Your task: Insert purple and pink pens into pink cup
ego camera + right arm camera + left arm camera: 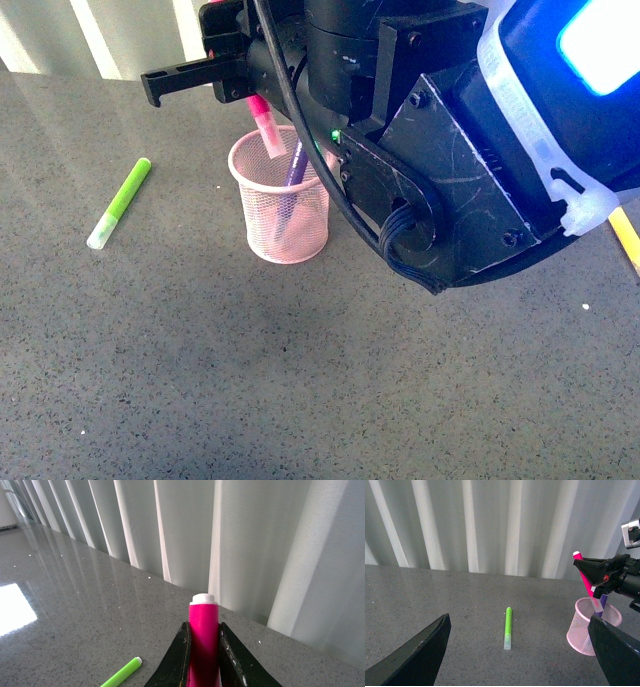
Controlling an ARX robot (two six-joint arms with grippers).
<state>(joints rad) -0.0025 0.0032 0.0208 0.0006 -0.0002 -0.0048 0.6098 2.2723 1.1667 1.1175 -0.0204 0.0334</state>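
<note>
right gripper (204,625) clenched on the pink pen (266,125), jaws pressed to both sides of the barrel, pen tilted with its lower end at the mouth of the pink cup (290,232). the purple pen (294,165) already stands leaning inside the cup, its top above the rim. left gripper (518,620) released, fingers spread wide with nothing between them, hanging above the grey table (300,380) near the green marker (120,203), which lies flat and well apart from the cup.
</note>
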